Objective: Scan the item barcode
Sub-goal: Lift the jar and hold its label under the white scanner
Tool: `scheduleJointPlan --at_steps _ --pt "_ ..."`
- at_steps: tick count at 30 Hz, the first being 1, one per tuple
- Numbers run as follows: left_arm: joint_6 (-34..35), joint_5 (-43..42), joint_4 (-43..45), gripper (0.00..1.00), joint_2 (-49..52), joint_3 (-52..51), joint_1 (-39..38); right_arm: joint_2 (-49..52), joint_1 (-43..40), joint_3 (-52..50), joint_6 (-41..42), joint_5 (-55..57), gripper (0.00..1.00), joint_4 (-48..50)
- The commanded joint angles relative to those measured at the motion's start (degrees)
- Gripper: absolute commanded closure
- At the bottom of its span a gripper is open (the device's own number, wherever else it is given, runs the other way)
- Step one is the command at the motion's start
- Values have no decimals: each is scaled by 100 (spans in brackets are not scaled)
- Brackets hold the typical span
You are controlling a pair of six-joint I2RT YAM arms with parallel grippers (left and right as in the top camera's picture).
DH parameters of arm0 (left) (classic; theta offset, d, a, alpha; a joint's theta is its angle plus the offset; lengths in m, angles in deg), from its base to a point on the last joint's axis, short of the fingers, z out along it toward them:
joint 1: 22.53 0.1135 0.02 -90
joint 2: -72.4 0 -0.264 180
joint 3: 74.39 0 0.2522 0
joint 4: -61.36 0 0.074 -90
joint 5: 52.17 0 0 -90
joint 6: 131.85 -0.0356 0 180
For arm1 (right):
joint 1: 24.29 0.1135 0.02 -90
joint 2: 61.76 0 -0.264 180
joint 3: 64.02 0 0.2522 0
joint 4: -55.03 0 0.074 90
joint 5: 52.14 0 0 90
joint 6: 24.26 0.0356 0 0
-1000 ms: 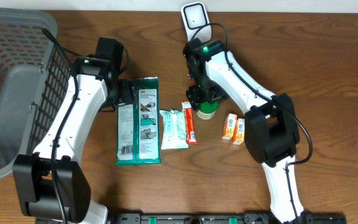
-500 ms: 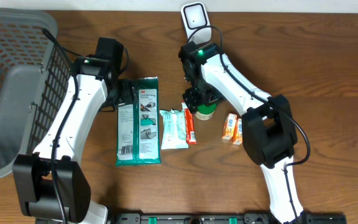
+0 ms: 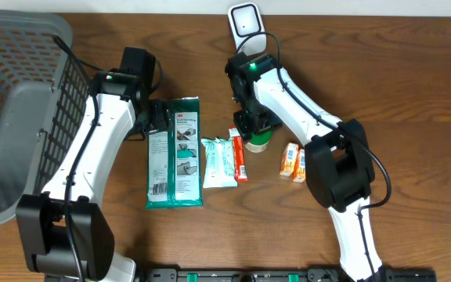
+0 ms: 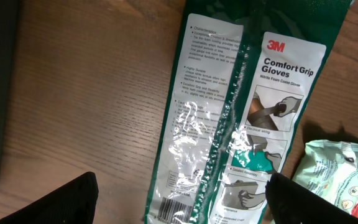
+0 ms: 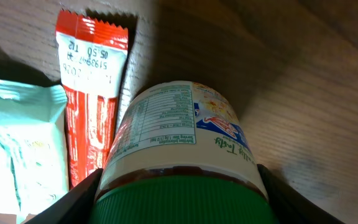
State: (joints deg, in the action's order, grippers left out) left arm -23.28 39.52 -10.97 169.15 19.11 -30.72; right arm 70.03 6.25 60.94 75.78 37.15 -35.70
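barely begun: the jar (image 5: 178, 127) stands on the table (image 3: 413, 78) near the scanner (image 3: 245, 22), the right gripper (image 5: 179, 202) brackets its green lid (image 5: 166, 190), clamped or not i cannot tell, the left gripper (image 4: 185, 199) gapes empty; lifting and scanning remain.

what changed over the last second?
The right gripper closed partway over the green-lidded, white-labelled jar; its fingers flank the lid, firm hold unclear. The left gripper, green gloves pack and small packets stayed put.
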Motion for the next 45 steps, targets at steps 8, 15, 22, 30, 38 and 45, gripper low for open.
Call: scheduleJointPlan --at_steps 8,15,22,30,38,45 --pt "-9 50 -31 13 -20 81 13 -1657 -94 20 -48 31 78 17" --pt "-9 50 -31 13 -20 81 13 -2887 -271 278 -50 20 99 -306" --pt "-7 50 -31 13 -20 81 13 -3436 -356 719 -114 37 99 186" --pt "-7 50 -31 13 -20 81 13 -2990 -372 713 -221 39 99 1539" --pt "-7 50 -31 13 -20 81 13 -2057 -531 713 -391 50 99 3250" --pt "-9 50 -31 13 -20 81 13 -1169 -640 713 -262 28 99 4776"
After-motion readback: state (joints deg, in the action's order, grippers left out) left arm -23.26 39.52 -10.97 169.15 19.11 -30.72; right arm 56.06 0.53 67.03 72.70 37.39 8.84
